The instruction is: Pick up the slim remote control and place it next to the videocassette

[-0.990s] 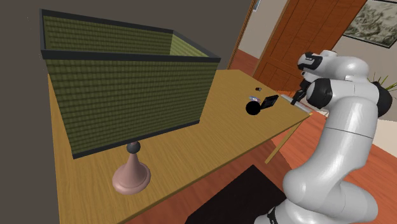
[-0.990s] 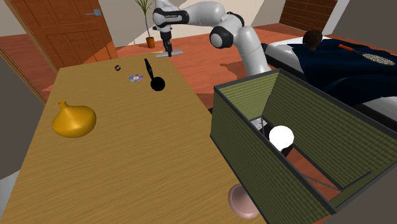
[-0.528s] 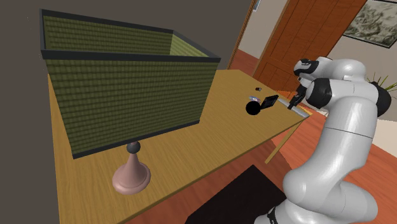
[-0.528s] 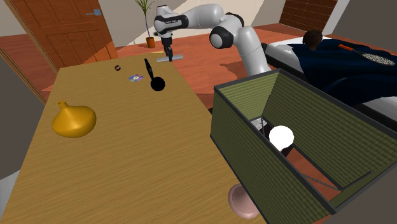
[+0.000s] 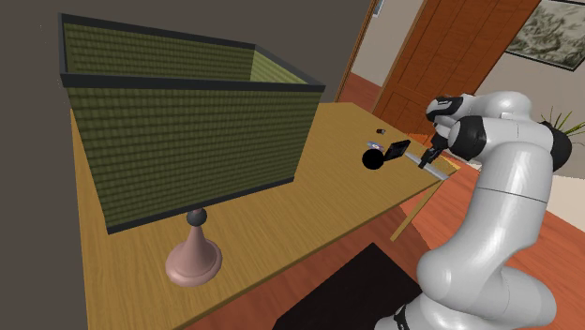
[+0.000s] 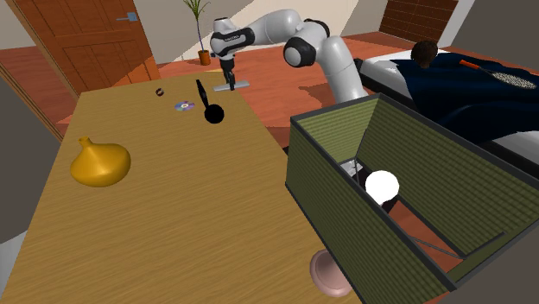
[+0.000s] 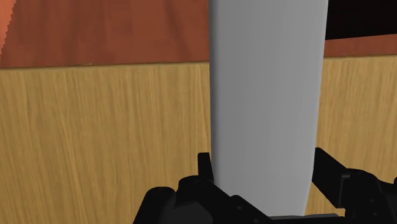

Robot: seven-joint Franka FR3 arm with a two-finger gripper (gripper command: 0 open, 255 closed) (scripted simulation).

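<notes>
A slim grey remote is clasped between my gripper's black fingers, with the wooden table just below it. In the shoulder view my gripper hangs over the table's far corner, the remote sticking out under it. The black videocassette lies on the table just to the shoulder view's left of the gripper. In the second exterior view the gripper holds the remote to the right of the videocassette.
A black ball rests by the videocassette, with a small disc and a tiny dark object nearby. A large green open box, a pink stand and a yellow gourd-shaped vase also occupy the table.
The arm has carried the remote down and in over the table's corner, closer to the videocassette. The fingers stay clasped on it.
</notes>
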